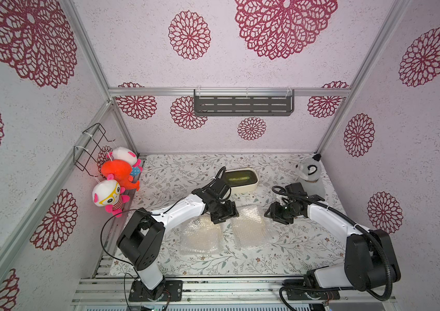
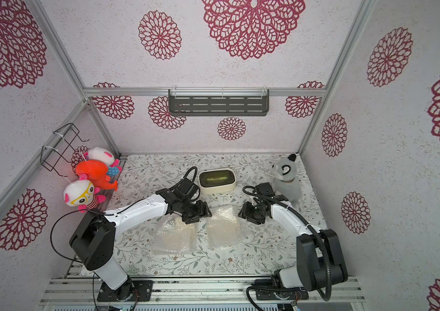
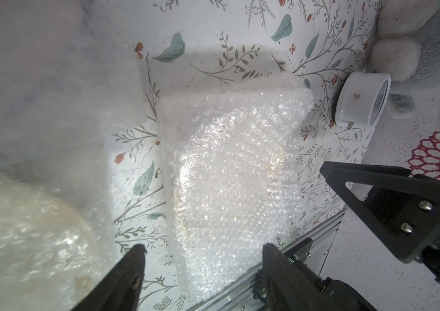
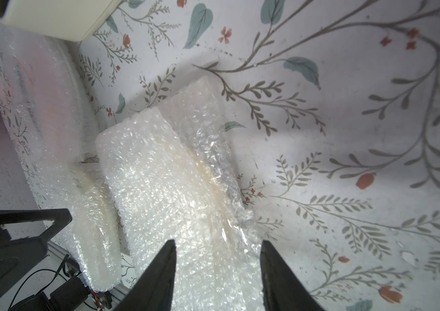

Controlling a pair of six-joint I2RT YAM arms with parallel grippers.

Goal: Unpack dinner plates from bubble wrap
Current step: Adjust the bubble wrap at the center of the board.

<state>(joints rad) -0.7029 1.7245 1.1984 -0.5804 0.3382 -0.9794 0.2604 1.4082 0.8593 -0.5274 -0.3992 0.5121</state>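
We see the dinner plates (image 1: 202,239) wrapped in two bubble wrap (image 1: 249,229) bundles, side by side just in front of the cream box (image 1: 241,180). The left gripper (image 3: 203,246) and right gripper (image 4: 218,242) hover over the bundles' box-side edges, jaws apart, gripping nothing.

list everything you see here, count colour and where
wrap bundles: 2, whitish, cream inside, side by side mid table
box: 1, cream with dark green top, back centre
grey plush: 1, grey-white, back right
clock: 1, white, by grey plush
hanging plush: 3, orange, white, pink, left wall
wire basket: 1, black, left wall
shelf: 1, dark grey, back wall
table: 1, white floral, under all
arms: 2, white-black, front corners
pincers: 2, black, open, at bundles' far ends
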